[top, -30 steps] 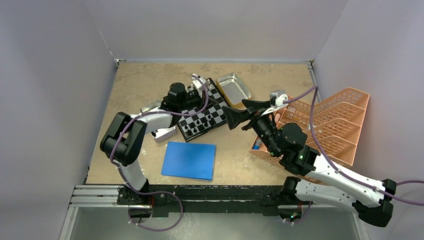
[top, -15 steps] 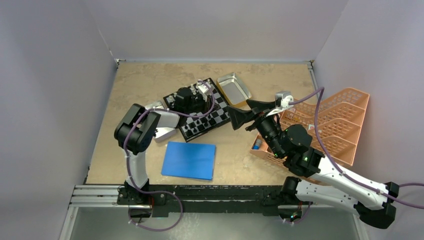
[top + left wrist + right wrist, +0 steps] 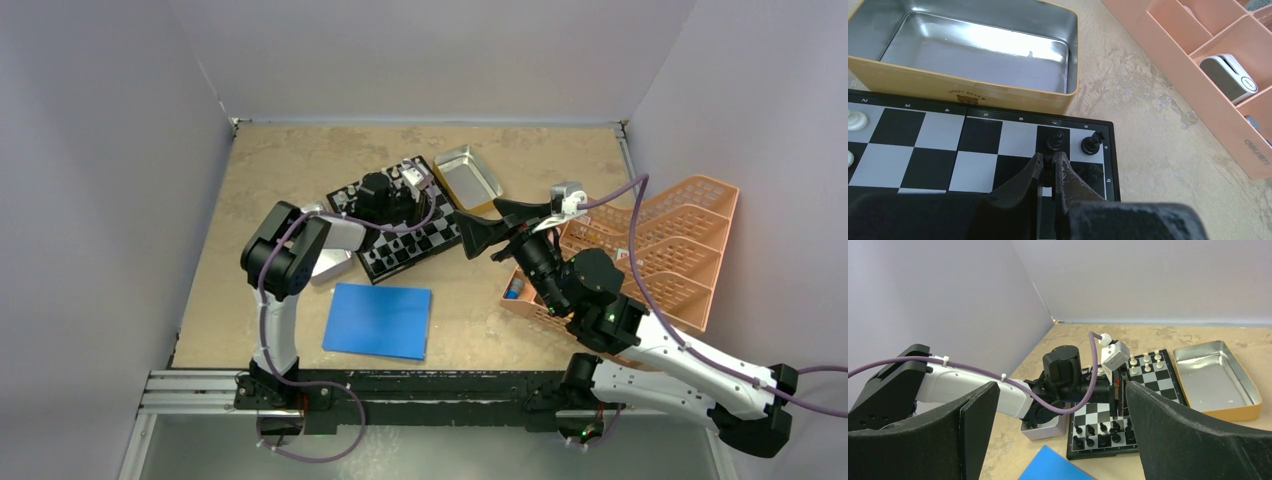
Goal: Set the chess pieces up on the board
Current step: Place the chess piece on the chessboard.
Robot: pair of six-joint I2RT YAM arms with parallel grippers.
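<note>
Our left gripper is nearly closed over the board, which lies mid-bench toward the far edge. Its tips are just in front of a black piece, and we cannot tell whether they pinch anything. Our right gripper gapes wide, empty, and numbers 2 to 7 line the board's border beside the tin.

The top view hangs high above and behind the arm bases at the near edge of the bench, looking down over the whole surface to its far corners. The left wrist view sits very close over the board, sighting along the left jaws toward the tin. The right wrist view stands farther back and higher, facing the far-left corner between the right jaws. All three share board and tin.
</note>
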